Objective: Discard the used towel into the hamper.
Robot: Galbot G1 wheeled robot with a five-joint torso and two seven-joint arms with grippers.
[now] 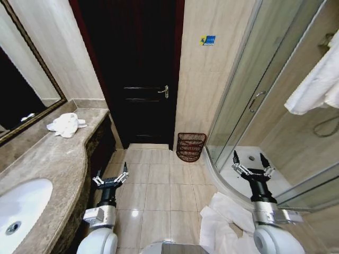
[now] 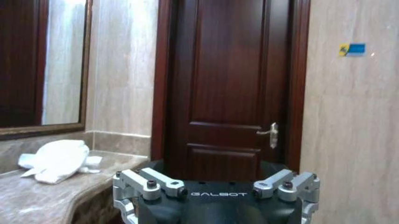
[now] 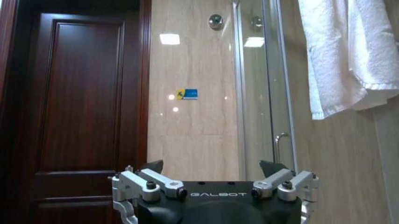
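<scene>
even indoor light, ceiling-lamp glare on glossy wall tiles (image 3: pixel 169 38)

The head view looks forward and steeply down from above both raised grippers — left gripper (image 1: pixel 111 179), right gripper (image 1: pixel 252 163) — across the floor toward the dark door (image 1: pixel 139 79). Each wrist view sits just behind its own jaws, facing level and forward. Both share the door (image 2: pixel 231 88) (image 3: pixel 74 107) and the blue wall sticker (image 2: pixel 352 49) (image 3: pixel 186 94).

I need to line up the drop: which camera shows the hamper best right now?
The head view. It shows the whole hamper on the floor against the wall, between the dark door and the shower glass. The wrist views look higher, at door and wall, so they give nothing of it.
</scene>
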